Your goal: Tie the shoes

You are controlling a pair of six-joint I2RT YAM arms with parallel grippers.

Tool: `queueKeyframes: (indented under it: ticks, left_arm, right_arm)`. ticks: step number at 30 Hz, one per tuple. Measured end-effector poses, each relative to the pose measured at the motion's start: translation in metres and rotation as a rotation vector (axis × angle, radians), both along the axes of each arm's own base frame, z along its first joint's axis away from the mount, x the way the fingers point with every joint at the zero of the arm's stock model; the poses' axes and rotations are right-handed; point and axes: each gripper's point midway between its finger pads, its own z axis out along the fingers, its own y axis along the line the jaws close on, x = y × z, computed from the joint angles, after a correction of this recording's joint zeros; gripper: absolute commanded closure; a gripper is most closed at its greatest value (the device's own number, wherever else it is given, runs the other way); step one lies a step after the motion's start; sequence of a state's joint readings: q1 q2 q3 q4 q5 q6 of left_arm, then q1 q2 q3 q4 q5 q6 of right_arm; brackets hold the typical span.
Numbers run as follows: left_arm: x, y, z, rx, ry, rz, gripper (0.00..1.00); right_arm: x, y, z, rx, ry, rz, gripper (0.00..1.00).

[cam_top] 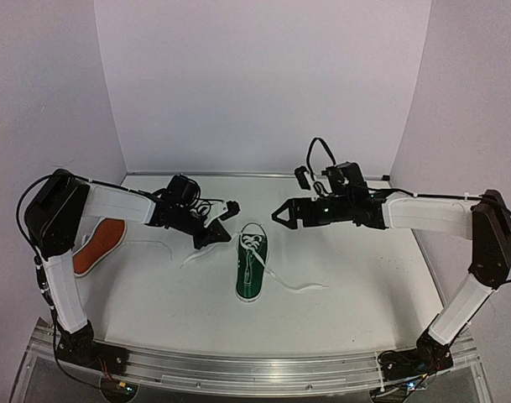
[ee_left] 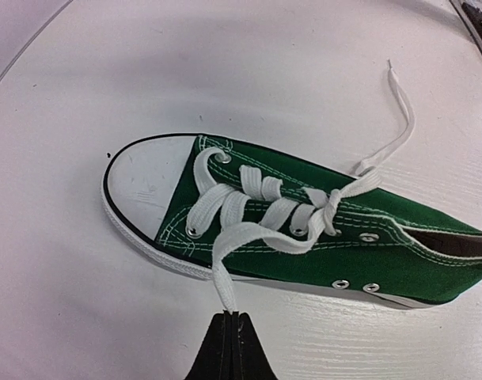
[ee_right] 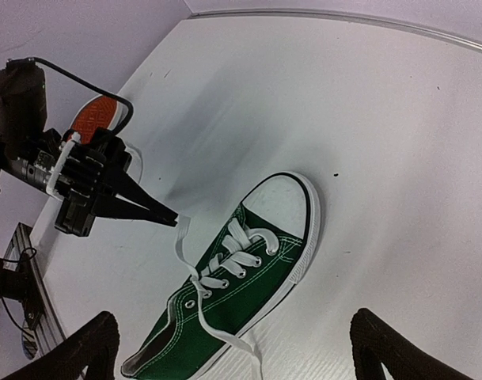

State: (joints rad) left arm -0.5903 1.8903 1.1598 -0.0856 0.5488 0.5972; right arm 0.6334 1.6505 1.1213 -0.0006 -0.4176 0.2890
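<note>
The dark green shoe (cam_top: 252, 270) lies in the middle of the white table, toe to the back, with its white laces crossed and tied in a first knot. My left gripper (cam_top: 226, 238) is just left of its toe, shut on the end of one white lace (ee_left: 225, 277); the closed fingertips (ee_left: 231, 317) pinch it. The other lace end (cam_top: 299, 286) trails on the table to the right. My right gripper (cam_top: 277, 216) is open and empty, hovering above and right of the toe, its fingers (ee_right: 94, 344) spread wide over the shoe (ee_right: 248, 285). The orange-red shoe (cam_top: 99, 245) lies at far left.
White enclosure walls close the back and sides. A metal rail (cam_top: 238, 369) runs along the near edge by the arm bases. The left arm's link (cam_top: 112, 201) passes over the orange-red shoe. A black cable (cam_top: 319, 151) loops above the right wrist.
</note>
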Motion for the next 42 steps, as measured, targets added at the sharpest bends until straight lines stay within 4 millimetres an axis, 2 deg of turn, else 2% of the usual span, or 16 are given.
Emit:
queueKeyframes:
  ticks: [6,11,17,22,27,29,39,42]
  left_arm:
    - [-0.003,-0.003,0.022,-0.059,-0.033,0.005,1.0]
    - [-0.007,-0.013,0.04,-0.111,-0.063,-0.01,1.0]
    - [-0.015,-0.023,0.044,-0.128,-0.061,-0.03,1.0]
    - [-0.02,-0.027,0.044,-0.13,-0.061,-0.043,1.0]
    - [-0.02,-0.029,0.045,-0.134,-0.066,-0.046,1.0]
    - [-0.02,-0.029,0.045,-0.134,-0.067,-0.046,1.0]
    - [-0.02,-0.029,0.045,-0.134,-0.067,-0.046,1.0]
    - [-0.02,-0.029,0.045,-0.134,-0.067,-0.046,1.0]
  right_arm:
    - [-0.006,0.01,-0.007,0.019,0.036,0.062,0.23]
    - [-0.004,0.025,-0.03,0.039,0.101,0.106,0.33]
    - [-0.011,0.045,-0.056,0.059,0.168,0.148,0.42]
    - [-0.017,0.069,-0.054,0.094,0.172,0.197,0.45]
    - [-0.02,0.085,-0.051,0.122,0.164,0.228,0.5]
    - [-0.02,0.088,-0.052,0.127,0.167,0.233,0.52]
    - [-0.014,0.095,-0.059,0.133,0.182,0.226,0.77]
    - [-0.014,0.095,-0.058,0.137,0.178,0.226,0.77]
